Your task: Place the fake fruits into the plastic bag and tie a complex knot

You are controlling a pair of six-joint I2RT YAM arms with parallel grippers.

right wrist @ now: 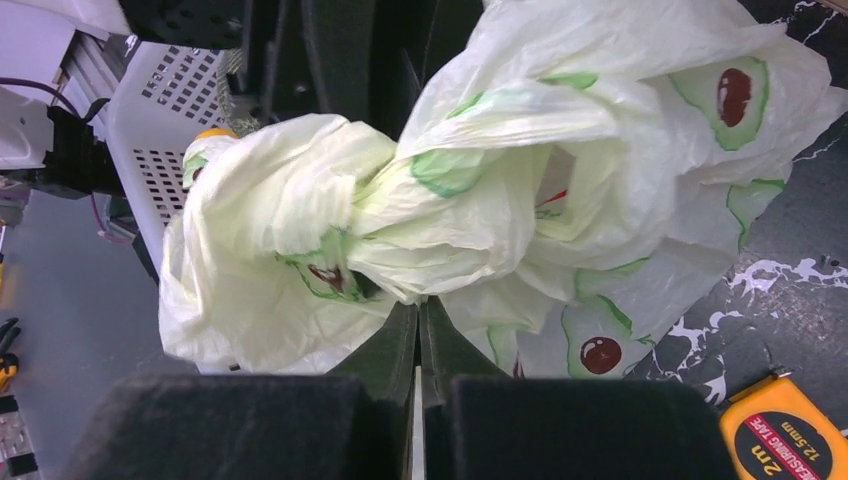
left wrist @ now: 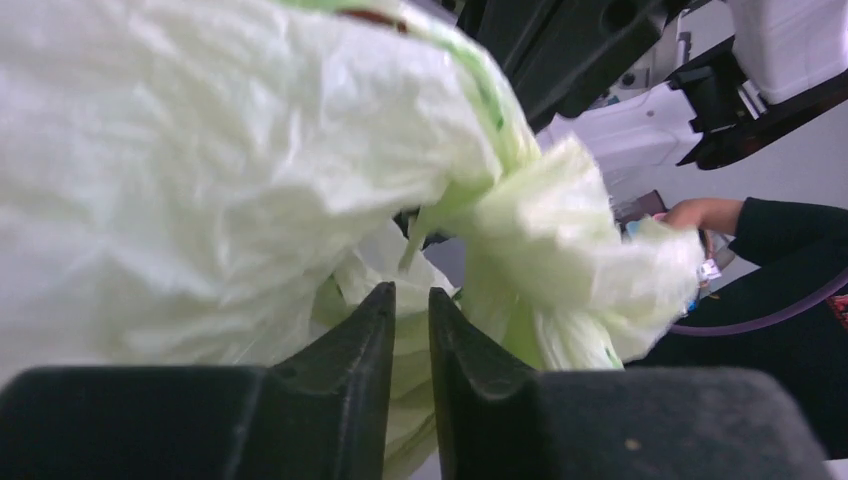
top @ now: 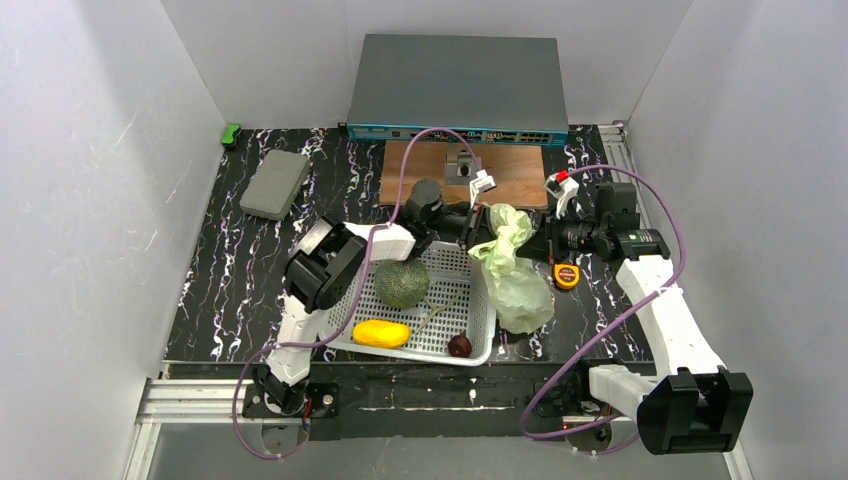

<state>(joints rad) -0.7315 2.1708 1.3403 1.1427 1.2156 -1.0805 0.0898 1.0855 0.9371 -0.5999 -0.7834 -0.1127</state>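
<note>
Bag (top: 515, 275) sits just right of the basket (top: 440, 262) holding melon (top: 401, 283), mango (top: 381, 333) and plum (top: 460, 346), right hand (right wrist: 418, 305) pinched tight on its twisted neck, left hand (left wrist: 412, 295) nearly closed there, can't tell if it's gripping.

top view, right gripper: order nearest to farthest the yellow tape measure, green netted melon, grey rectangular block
1. yellow tape measure, beside the right gripper.
2. green netted melon, in the white basket.
3. grey rectangular block, far left.
</note>
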